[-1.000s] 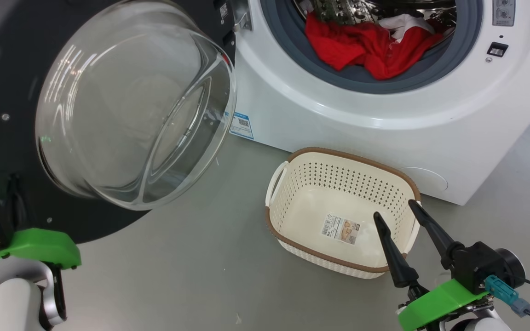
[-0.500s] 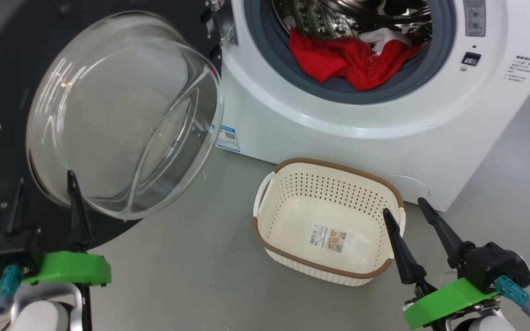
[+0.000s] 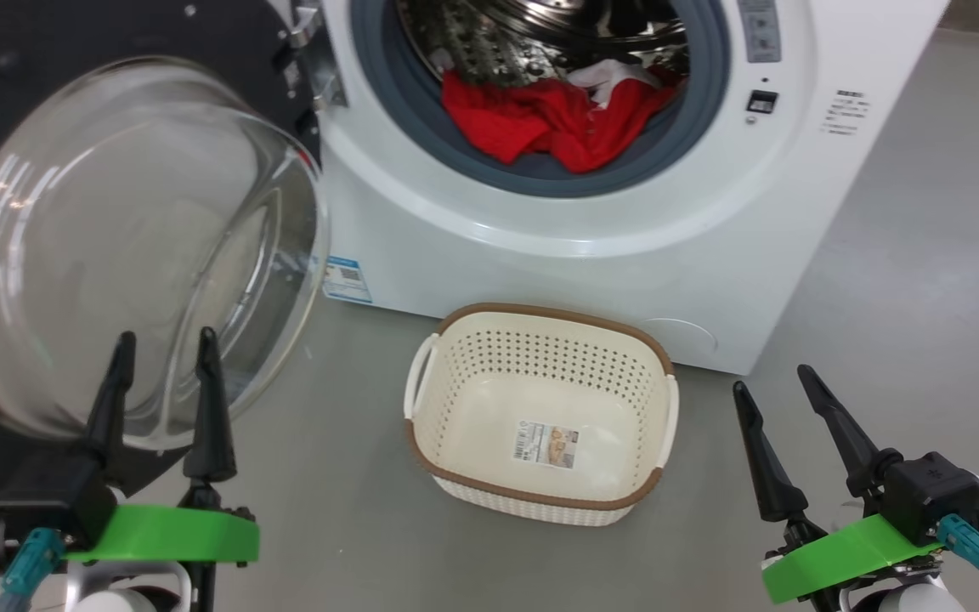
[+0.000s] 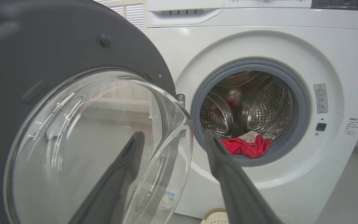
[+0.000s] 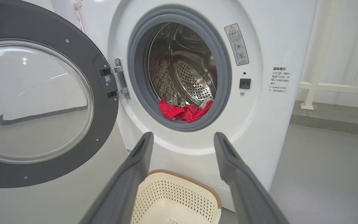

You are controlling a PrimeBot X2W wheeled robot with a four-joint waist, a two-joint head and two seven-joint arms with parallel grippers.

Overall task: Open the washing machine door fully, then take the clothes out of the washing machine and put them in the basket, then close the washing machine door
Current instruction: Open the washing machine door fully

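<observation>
In the head view, the washing machine stood with its door swung wide open, hinged on the left side of the machine's round opening. The clothes lay in a red heap with a little white at the bottom of the drum, spilling onto the grey seal at the machine's mouth. The basket sat on the floor just in front of the machine, below its opening, with a sticker on its bottom. The left gripper was left of the machine, low before the door's glass, fingers spread with nothing between them. The right gripper was before the machine's right corner, also spread and holding nothing. In the left wrist view, one spread finger crossed the door's glass and the other pointed at the machine's opening, where the clothes lay low in the steel drum. In the right wrist view, the two fingers stood wide apart, framing the basket at the machine's foot, with the clothes in the drum above it and the door open to the left.
</observation>
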